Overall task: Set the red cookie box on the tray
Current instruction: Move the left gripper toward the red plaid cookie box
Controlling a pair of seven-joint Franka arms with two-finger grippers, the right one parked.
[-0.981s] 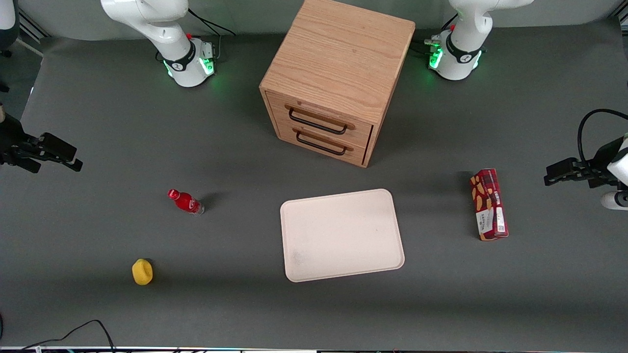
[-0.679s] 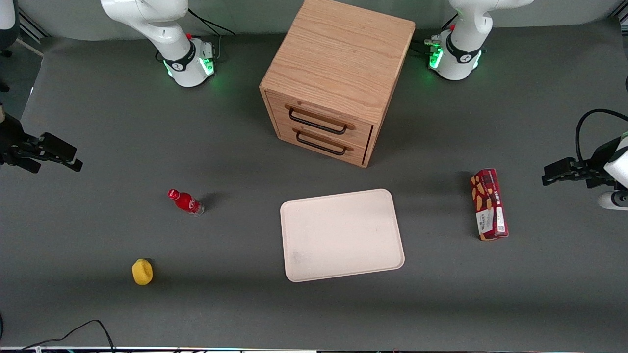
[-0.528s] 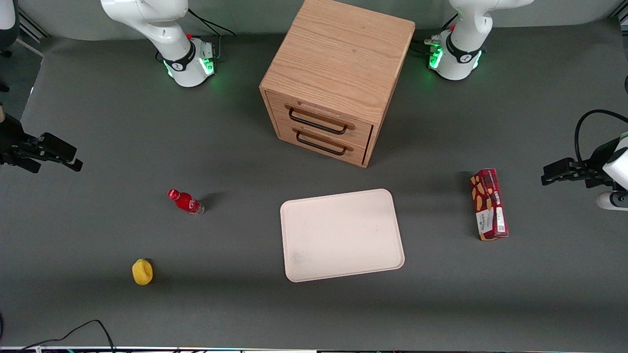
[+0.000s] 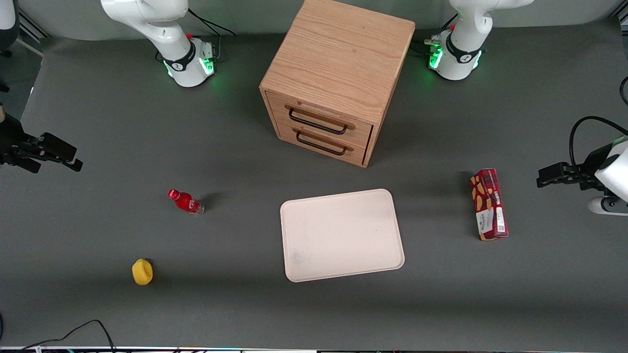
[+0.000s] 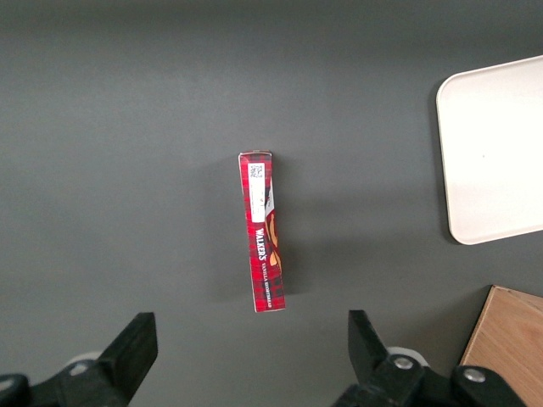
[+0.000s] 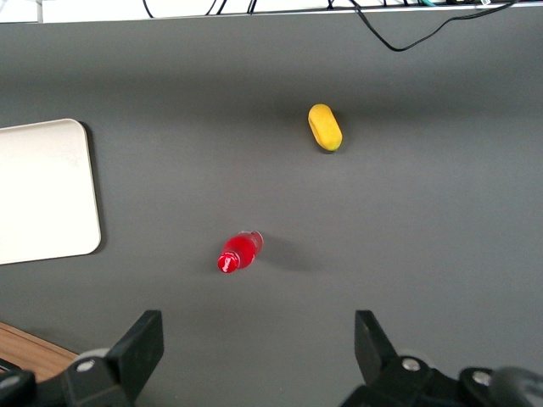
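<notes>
Box [image 5: 262, 233] (red tartan, "WALKERS" printed), spread claw [image 5: 254, 356] above, tray [image 4: 342, 235] apart

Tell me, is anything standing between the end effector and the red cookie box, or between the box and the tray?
Nothing visible does. The open end effector hovers toward the working arm's end, beside the red cookie box. Only bare table separates the box from the tray.

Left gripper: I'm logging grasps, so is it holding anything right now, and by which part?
Nothing is held. The left gripper hangs open above the table, apart from the red cookie box, which lies untouched beside the tray.
</notes>
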